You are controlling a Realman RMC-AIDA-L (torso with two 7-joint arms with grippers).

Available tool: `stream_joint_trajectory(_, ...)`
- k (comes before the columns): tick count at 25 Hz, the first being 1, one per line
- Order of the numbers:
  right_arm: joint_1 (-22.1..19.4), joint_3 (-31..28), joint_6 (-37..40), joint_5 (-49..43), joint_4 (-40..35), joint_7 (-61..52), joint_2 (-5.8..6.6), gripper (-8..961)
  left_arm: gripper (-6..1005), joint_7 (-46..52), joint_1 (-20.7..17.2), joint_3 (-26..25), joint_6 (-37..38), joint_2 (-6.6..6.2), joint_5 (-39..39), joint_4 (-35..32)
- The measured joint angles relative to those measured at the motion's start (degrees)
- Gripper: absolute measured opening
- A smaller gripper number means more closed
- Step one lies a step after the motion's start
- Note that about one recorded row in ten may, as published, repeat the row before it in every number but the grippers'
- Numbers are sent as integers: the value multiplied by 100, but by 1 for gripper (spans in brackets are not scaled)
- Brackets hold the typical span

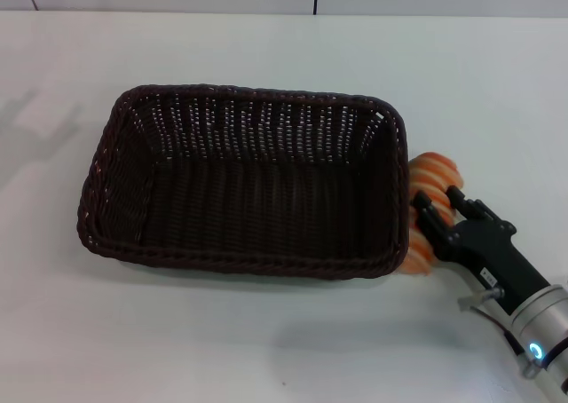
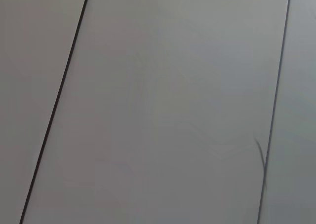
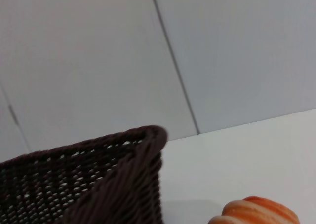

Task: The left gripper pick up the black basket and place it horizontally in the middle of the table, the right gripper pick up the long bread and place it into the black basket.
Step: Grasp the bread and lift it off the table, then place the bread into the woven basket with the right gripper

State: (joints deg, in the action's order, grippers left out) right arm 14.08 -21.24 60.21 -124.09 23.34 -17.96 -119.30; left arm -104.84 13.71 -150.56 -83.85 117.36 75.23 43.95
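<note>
With the black basket already set lengthwise mid-table, the long bread, lying just right of it, is straddled by the right gripper, fingers spread and nothing gripped yet; closing and lifting are judged next.

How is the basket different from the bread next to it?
The black basket is large, dark and woven; the long bread is much smaller, with orange and cream stripes. The basket sits in the middle, empty and untouched; the bread lies beside its right wall, at the right gripper. Both rest on the table.
</note>
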Motion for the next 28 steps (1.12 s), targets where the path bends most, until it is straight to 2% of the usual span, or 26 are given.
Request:
stream_joint_trajectory(7, 16, -178, 24, 91, -9, -28, 10, 488, 846, 28, 4, 1, 0, 5, 0, 33)
stream_joint_trajectory(10, -135, -397, 420, 117, -20, -28, 12, 464, 846, 52, 6, 0, 0, 6, 0, 35)
stream_joint_trajectory(13, -451, -567, 1402, 121, -30, -28, 17, 448, 846, 53, 8, 0, 1, 5, 0, 27)
stream_joint_trajectory(14, -637, -568, 2228, 113, -40, -28, 25, 442, 846, 53, 9, 0, 0, 1, -1, 4)
stream_joint_trajectory(15, -637, -568, 2228, 113, -40, -28, 25, 437, 846, 53, 9, 0, 0, 1, -1, 4)
stream_joint_trajectory(18, -803, -417, 3539, -76, -58, -28, 31, 420, 846, 53, 19, 0, 0, 2, -1, -7)
stream_joint_trajectory(21, -771, -240, 4419, -606, -32, -27, 27, 396, 846, 52, 26, 0, 0, 17, 0, -9)
stream_joint_trajectory(23, -734, -226, 4510, -768, -8, -20, 25, 380, 846, 52, 32, 6, 1, 22, 0, -10)
stream_joint_trajectory(24, -434, -205, 4301, -1329, 68, 6, 10, 372, 846, 52, 32, 6, 1, 22, 0, -10)
stream_joint_trajectory(25, -434, -205, 4301, -1329, 68, 6, 10, 362, 846, 52, 32, 6, 1, 22, 0, -10)
stream_joint_trajectory(27, -216, -201, 3840, -1480, 82, -21, 16, 342, 846, 53, 34, 17, 1, 24, 0, -10)
stream_joint_trajectory(28, 40, -202, 3245, -1514, 85, -119, 31, 332, 846, 53, 34, 17, 1, 24, 0, -10)
